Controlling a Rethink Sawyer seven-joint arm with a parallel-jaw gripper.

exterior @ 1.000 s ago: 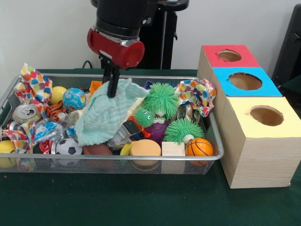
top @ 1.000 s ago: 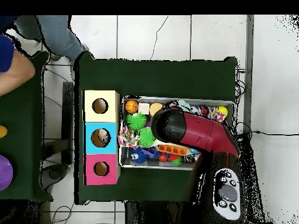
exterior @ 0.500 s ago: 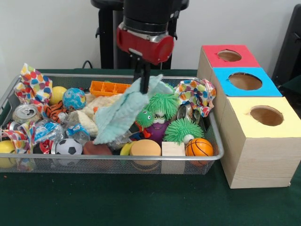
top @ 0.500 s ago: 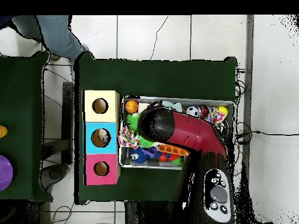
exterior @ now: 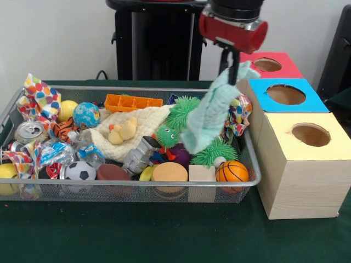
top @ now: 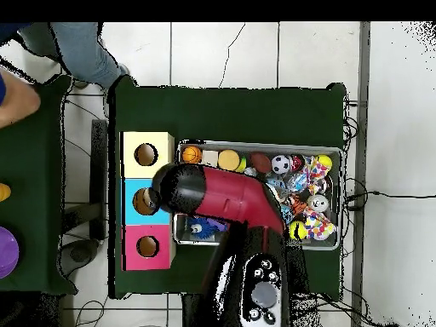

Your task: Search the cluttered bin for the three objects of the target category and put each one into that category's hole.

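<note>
Three holed boxes [exterior: 285, 93], one wire bin [exterior: 131, 189], two green spiky balls [exterior: 216, 150].

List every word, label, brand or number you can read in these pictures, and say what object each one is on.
None can be read.
The can at the bin's end may carry print, too blurred to tell.
The three boxes show plain coloured tops, no lettering.

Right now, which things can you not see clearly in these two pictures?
- Front view: the gripper tips, wrapped by the green cloth.
- Overhead view: the blue box hole and the cloth, covered by the arm.
- Front view: the toys behind the hanging cloth, at the bin right end.
</note>
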